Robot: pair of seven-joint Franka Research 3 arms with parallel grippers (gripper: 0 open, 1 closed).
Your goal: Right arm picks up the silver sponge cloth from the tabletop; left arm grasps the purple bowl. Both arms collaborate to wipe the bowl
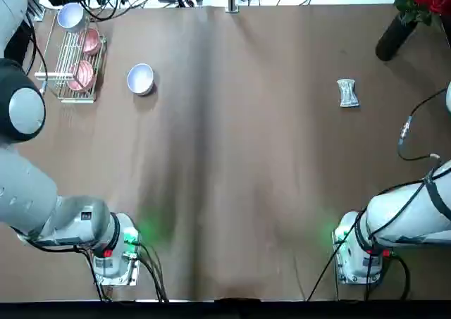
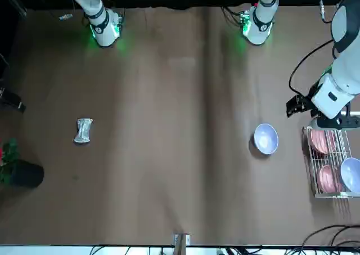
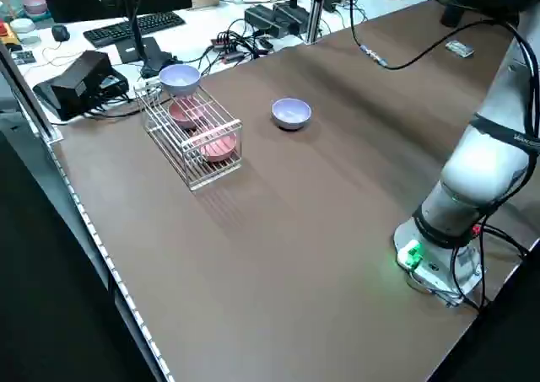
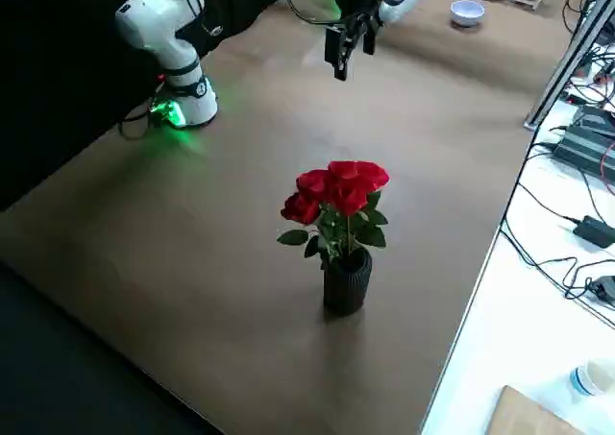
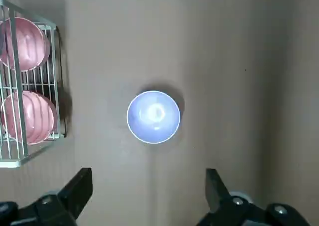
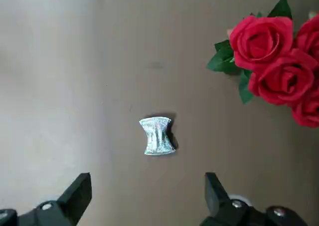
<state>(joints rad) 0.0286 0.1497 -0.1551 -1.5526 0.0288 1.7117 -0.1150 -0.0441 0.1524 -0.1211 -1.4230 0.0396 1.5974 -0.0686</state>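
Both grippers have nothing between their 2 widely parted fingers — the left gripper [image 5: 149,198] above the table [image 1: 232,157] near the purple bowl [image 5: 153,117], the right gripper [image 6: 148,201] above the tabletop near the silver sponge cloth [image 6: 157,135]. Bowl and cloth lie well apart — the bowl beside the wire rack [image 1: 74,65], the cloth near the red roses [image 6: 279,61].

1 silver sponge cloth [image 6: 158,135], shiny silvery-grey, bow-tie shape, narrow waist, lies flat on the tabletop, nobody holding it. 1 purple bowl [image 5: 153,117], round, pale lavender, glossy inside, upright with opening up, sits on the tabletop, ungripped. The 2 are well apart, bowl left of cloth in the top view.
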